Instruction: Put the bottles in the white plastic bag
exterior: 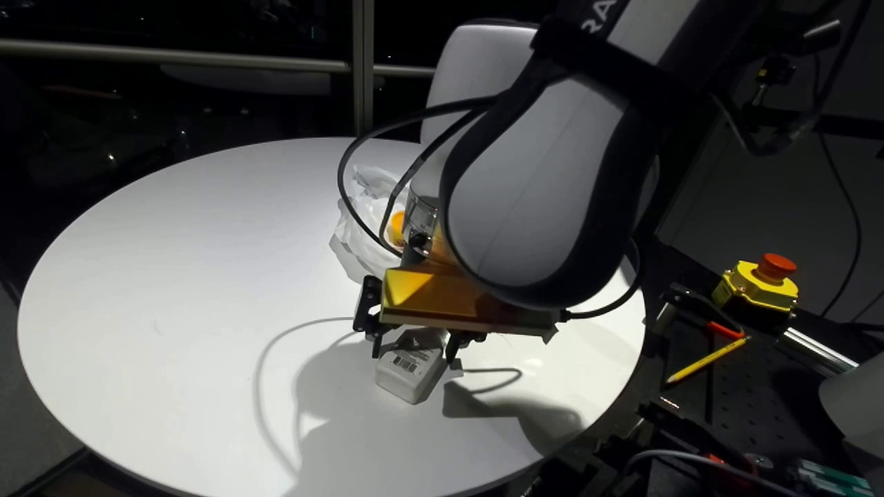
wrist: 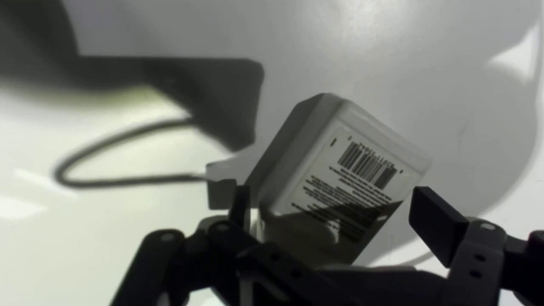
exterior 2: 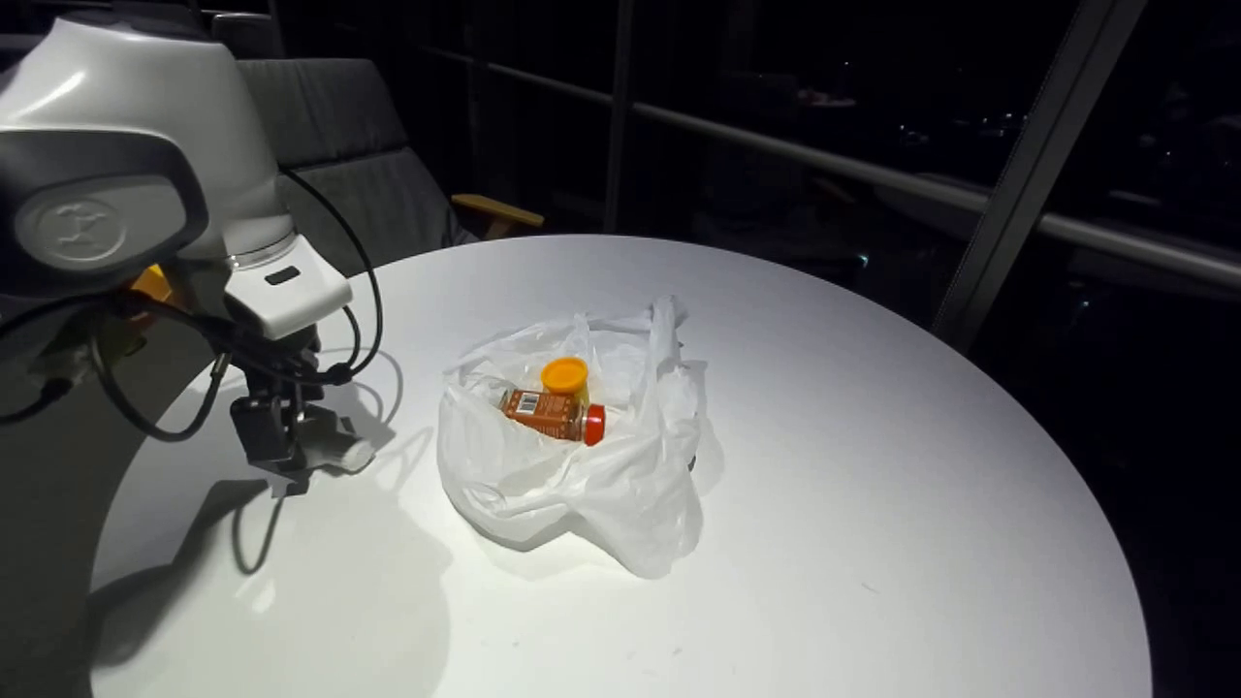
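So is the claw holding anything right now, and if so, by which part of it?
Nothing is held: the claw stands open around the pale bottle, and the wrist view shows a clear gap along one side.

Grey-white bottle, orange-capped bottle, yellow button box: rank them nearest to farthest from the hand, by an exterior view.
1. Grey-white bottle: right by the hand, on the table.
2. Orange-capped bottle: farther back, inside the white plastic bag.
3. Yellow button box: off the table, toward the picture's right.
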{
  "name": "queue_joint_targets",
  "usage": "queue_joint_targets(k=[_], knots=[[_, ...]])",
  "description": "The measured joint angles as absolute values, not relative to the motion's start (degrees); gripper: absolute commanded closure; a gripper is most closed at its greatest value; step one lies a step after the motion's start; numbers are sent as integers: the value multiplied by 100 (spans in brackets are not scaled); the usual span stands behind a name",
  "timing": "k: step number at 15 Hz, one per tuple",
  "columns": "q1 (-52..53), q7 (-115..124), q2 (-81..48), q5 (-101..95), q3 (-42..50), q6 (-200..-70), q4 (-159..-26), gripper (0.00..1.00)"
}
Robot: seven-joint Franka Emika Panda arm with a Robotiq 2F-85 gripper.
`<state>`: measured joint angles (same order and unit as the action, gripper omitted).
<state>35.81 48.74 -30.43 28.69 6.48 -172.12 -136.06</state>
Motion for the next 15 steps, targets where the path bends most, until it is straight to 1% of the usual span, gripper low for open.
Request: queue_joint_targets(k=[2, 3, 4, 5, 10, 15], knots=[[3569, 5160, -2985, 2496, 710, -16963, -13585, 44], [3558, 5287, -2959, 2343, 716, -16843, -13569, 54], [3546, 5396, -2939, 2208, 717, -16734, -13548, 61], [3527, 5481, -2915, 2077, 712, -16630, -13534, 64], [3388, 5723, -2580, 1240, 813, -16295, -13541, 64], [3495, 6451, -1725, -887, 1645, -15857, -13511, 64]])
